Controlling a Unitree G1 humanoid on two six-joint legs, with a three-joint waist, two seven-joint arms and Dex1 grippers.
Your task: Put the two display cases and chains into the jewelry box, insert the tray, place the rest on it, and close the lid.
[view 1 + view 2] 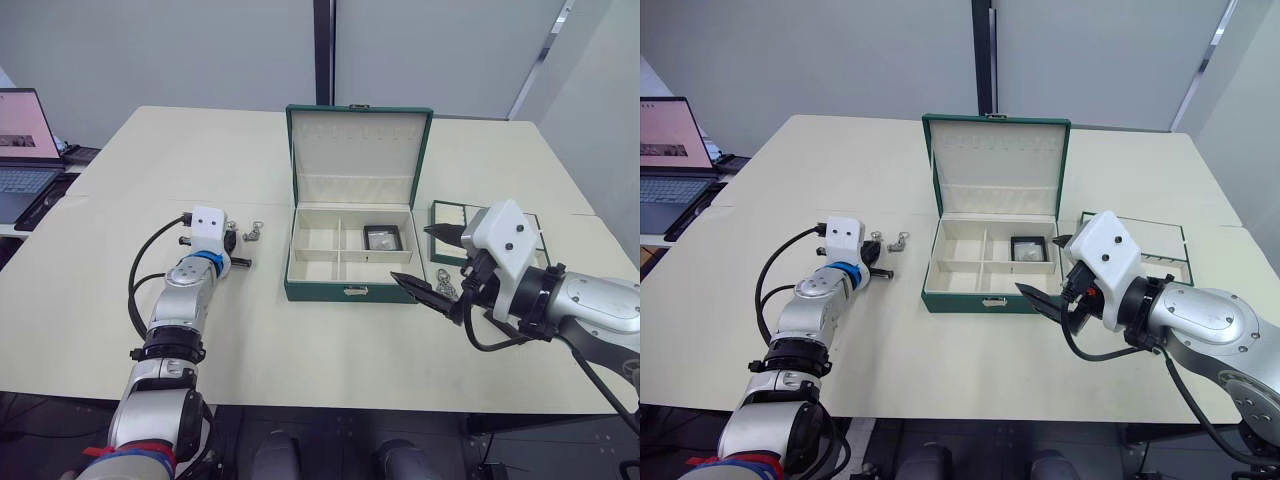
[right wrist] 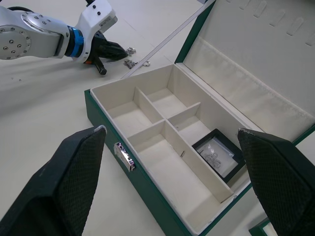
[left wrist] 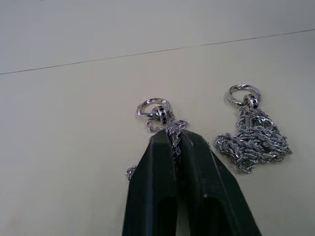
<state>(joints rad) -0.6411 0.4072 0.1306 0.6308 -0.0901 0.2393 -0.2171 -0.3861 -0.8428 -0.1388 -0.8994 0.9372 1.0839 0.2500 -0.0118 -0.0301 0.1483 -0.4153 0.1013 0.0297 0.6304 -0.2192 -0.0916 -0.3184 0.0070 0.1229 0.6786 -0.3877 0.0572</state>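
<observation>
left hand [image 3: 176,147] clenched on a chain [image 3: 167,125] at centre left; second chain [image 3: 251,135] just beside. right hand [image 1: 430,260] spread open, lower right of the jewelry box [image 1: 350,240].

Beige table [image 1: 300,350], seam line across top; open laptop [image 1: 22,150] with lit screen at far left edge, on adjoining surface; grey wall panels [image 1: 180,50] behind

Shiny metal chains [image 3: 253,135]; matt green jewelry box [image 1: 352,290] (cream lining).
</observation>
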